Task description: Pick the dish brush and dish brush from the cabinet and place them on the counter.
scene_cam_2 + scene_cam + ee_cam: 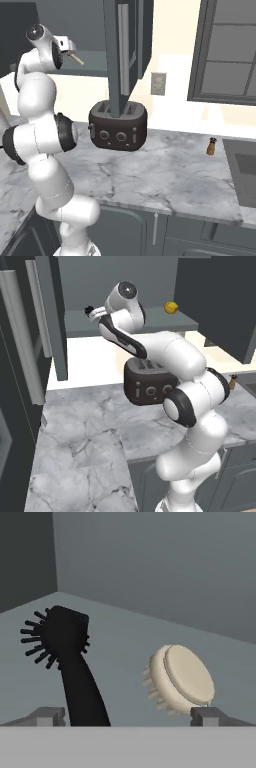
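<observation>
Claw point(128, 717) wide apart and empty, reaching into the cabinet point(55, 331) above the table point(85, 431).

We see our arm stretched up over the toaster point(147, 387) to the grey shelf point(125, 637), where both brushes lie between our fingertips point(47, 716): the black brush point(67, 657) on the left of the hand view, the cream brush point(180, 679) on the right. We judge the risk is closing on both at once, or nudging one aside; a small yellow ball point(171, 307) sits further along the shelf.
</observation>
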Motion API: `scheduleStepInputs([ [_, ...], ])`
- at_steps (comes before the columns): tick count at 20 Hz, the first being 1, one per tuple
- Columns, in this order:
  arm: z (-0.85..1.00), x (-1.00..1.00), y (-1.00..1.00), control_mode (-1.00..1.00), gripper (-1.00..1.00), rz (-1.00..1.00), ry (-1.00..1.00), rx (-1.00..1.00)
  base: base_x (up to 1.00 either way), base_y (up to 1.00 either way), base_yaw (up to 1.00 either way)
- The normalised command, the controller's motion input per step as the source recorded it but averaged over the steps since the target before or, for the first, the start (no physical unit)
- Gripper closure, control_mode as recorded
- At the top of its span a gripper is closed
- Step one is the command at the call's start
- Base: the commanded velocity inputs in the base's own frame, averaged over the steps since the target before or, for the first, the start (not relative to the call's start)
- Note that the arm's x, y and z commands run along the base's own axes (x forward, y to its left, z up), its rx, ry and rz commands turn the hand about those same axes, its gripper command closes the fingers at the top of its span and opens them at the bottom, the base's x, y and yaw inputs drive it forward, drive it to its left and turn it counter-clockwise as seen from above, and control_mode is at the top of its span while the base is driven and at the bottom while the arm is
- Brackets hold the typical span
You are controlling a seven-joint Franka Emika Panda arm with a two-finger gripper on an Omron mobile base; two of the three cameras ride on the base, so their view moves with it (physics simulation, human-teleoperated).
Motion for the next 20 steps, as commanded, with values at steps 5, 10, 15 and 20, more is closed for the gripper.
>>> scheduleStepInputs([
  [5, -0.09, 0.28, 0.0, -1.0, -1.0, 0.0, 0.02, 0.0, 0.0, 0.0, 0.0],
  [10, -0.39, 0.03, 0.03, -1.0, -1.0, 0.0, 0.07, 0.01, 0.0, 0.0, 0.0],
  [15, -0.53, -0.07, 0.05, -1.0, -1.0, 0.0, 0.07, 0.0, 0.0, 0.0, 0.0],
  [20, -0.39, -0.09, 0.12, -1.0, 1.0, 0.0, 0.01, 0.02, 0.0, 0.0, 0.0],
])
